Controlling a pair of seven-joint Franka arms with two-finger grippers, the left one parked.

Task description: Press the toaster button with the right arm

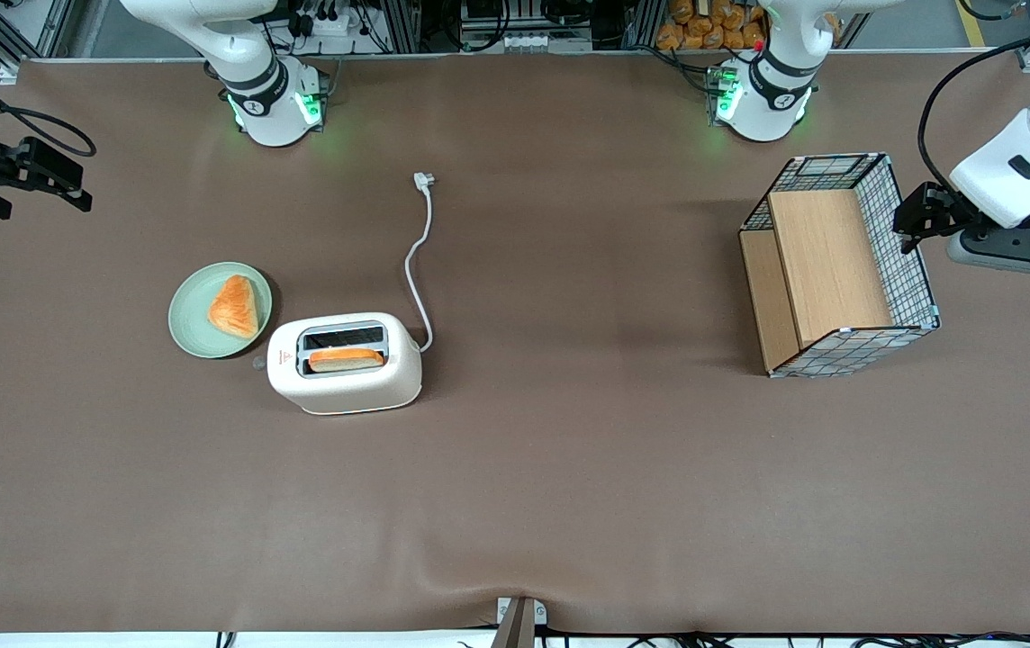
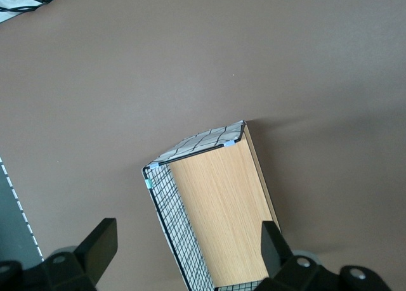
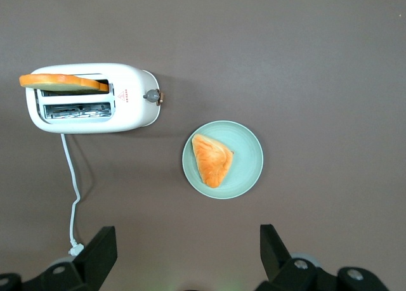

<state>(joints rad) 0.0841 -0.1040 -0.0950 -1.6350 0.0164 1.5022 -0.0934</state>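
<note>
The cream-white toaster (image 1: 344, 364) stands on the brown table, and it also shows in the right wrist view (image 3: 92, 97). A toast slice (image 1: 346, 359) sticks up from the slot nearer the front camera. The small grey toaster button (image 1: 258, 363) projects from the short end by the red logo, facing the plate; it shows clearly in the right wrist view (image 3: 151, 96). My right arm's gripper (image 1: 81, 176) hangs high at the working arm's end of the table, well apart from the toaster. It is open and empty, with its fingers (image 3: 101, 253) spread wide.
A green plate (image 1: 195, 333) with a triangular bread piece (image 1: 236, 306) lies beside the button end of the toaster. The white power cord (image 1: 416, 261) runs from the toaster away from the front camera to its plug (image 1: 425, 181). A wire-and-wood basket (image 1: 839, 265) stands toward the parked arm's end.
</note>
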